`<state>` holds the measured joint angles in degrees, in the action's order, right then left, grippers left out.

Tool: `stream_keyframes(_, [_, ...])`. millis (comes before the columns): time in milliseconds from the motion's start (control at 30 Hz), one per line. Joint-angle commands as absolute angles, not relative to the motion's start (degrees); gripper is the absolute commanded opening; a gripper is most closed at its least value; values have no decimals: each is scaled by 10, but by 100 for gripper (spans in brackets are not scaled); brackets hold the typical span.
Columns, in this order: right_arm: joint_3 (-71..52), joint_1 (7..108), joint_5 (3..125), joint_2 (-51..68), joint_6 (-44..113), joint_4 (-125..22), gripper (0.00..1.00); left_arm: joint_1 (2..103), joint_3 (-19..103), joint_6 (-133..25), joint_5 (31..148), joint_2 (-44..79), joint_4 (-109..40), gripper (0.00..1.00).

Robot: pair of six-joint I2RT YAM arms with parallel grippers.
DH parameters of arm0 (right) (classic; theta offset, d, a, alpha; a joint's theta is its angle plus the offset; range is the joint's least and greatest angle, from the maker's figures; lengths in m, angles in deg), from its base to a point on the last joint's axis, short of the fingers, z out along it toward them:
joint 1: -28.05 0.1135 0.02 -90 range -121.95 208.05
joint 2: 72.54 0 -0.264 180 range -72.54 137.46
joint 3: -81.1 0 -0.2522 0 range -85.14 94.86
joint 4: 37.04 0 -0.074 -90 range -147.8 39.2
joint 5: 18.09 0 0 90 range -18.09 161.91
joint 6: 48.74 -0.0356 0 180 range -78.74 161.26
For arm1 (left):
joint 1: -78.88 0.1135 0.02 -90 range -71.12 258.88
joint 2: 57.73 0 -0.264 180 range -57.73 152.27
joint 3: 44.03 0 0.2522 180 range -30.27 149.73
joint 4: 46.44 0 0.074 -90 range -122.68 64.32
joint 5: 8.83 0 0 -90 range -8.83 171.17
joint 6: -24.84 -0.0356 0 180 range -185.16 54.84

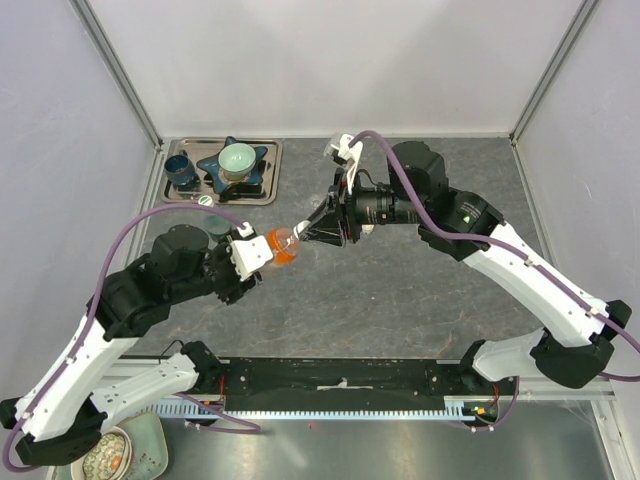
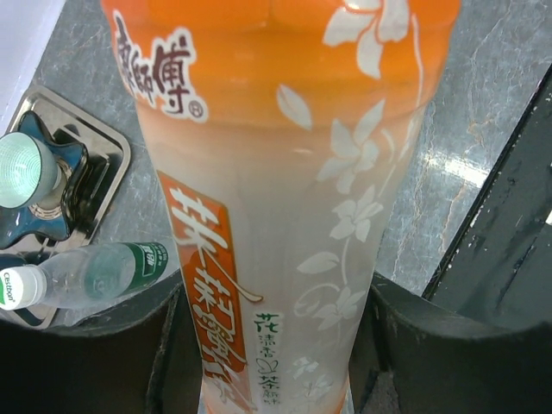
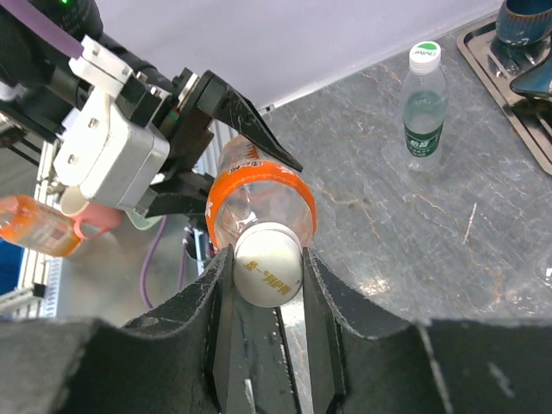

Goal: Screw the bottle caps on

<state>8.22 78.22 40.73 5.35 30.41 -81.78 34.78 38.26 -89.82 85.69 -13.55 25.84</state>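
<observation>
Grey stone-patterned table [image 1: 400, 300] spans the workspace. Orange bottle [image 1: 283, 245] is held left of its centre, between the two grippers, mouth toward the right arm. Left gripper [image 1: 262, 250]: jaws clamped on the bottle body, one finger on each side. Right gripper [image 3: 267, 278]: jaws narrow, closed on the white cap [image 3: 267, 263] seated at the bottle mouth. Green-tinted bottle [image 3: 424, 112] stands capped near the tray [image 1: 268, 192], well apart from both grippers.
</observation>
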Motion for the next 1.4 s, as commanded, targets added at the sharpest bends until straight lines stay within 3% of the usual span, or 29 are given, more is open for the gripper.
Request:
stream_keyframes(0, [54, 809, 367, 94, 186, -844, 7, 342, 427, -871, 901, -124, -25, 34])
stream_keyframes(400, [82, 810, 457, 92, 181, -942, 0, 342, 405, -860, 865, -112, -100, 33])
stream_keyframes(600, [63, 834, 533, 83, 159, -890, 0, 342, 411, -794, 814, -92, -156, 34])
stream_keyframes(800, [47, 856, 550, 80, 135, -815, 0, 342, 406, -751, 835, -84, -200, 33])
stream_keyframes(1067, [76, 877, 593, 100, 148, -868, 0, 342, 360, -800, 861, -108, -269, 32])
stream_keyframes(1167, [96, 892, 656, 104, 165, -910, 2, 342, 349, -798, 857, -111, -270, 31])
stream_keyframes(1200, [101, 897, 670, 106, 167, -927, 9, 342, 347, -797, 858, -112, -270, 31])
stream_keyframes(1367, [110, 906, 763, 106, 189, -955, 10, 342, 349, -791, 870, -109, -244, 28])
